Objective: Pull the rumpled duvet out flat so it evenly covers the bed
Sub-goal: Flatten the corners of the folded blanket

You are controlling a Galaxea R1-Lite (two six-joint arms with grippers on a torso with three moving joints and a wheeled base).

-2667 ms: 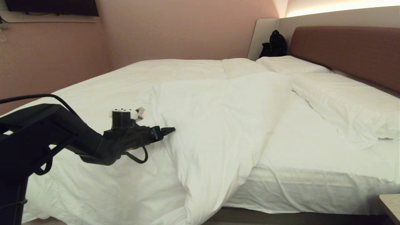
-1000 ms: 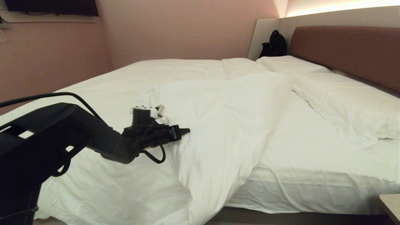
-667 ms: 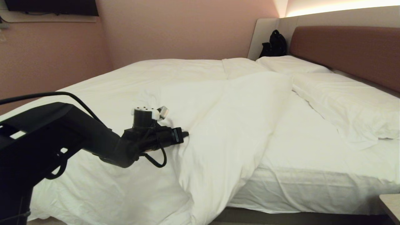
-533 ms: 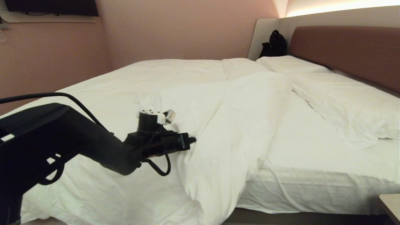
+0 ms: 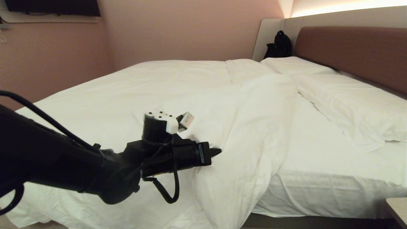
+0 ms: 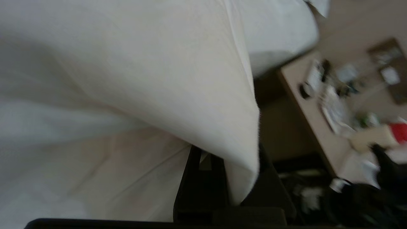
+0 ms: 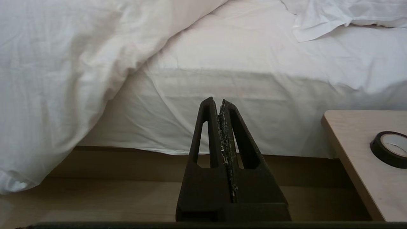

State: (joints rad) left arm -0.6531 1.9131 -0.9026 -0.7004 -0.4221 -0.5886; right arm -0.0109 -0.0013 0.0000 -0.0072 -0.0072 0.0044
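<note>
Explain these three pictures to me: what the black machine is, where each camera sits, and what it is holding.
This is a two-armed robot beside a bed. The wide picture comes from its head; the other two come from cameras on its wrists, looking along each tool. In the head view, the left tool reaches over the white duvet, whose fold is bunched across the middle. The left wrist view shows that tool shut on a fold of duvet. The right tool is shut and empty, hanging low by the bed's side, near a small table. Two pillows lie by the headboard.
</note>
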